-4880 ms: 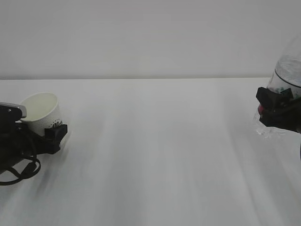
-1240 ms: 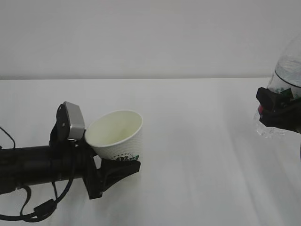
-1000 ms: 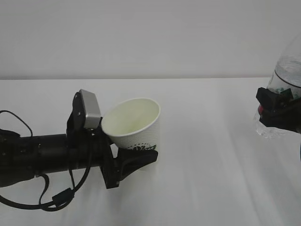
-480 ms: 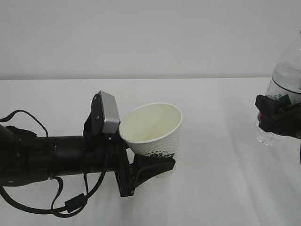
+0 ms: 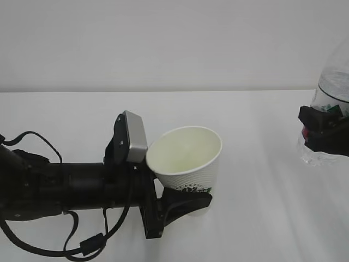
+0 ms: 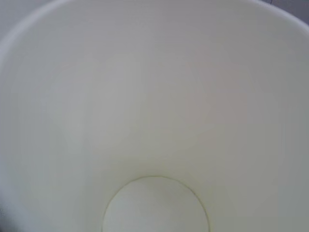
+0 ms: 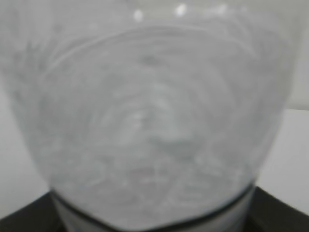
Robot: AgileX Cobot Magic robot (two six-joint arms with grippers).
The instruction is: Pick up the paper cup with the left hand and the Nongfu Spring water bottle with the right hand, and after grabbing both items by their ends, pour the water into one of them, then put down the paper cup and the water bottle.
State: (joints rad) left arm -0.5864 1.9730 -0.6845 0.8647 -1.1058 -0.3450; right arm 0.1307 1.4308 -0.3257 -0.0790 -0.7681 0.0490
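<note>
At right edge: bottle (image 5: 332, 109) cropped, R end effector (image 5: 325, 134) gripping | L end effector (image 5: 182, 202) holds cup (image 5: 188, 164)

The inside of the paper cup (image 6: 154, 111) fills almost the whole frame, a smooth cream-white wall. Its round bottom sits at the lower centre, cut off by the bottom edge. The rim curves across the top, with slivers of grey background in both upper corners.

The bottle (image 5: 334, 103) runs off the exterior view's right edge (top unseen); the cup (image 5: 188, 164) hides the left gripper's (image 5: 182, 201) far fingertip.
</note>
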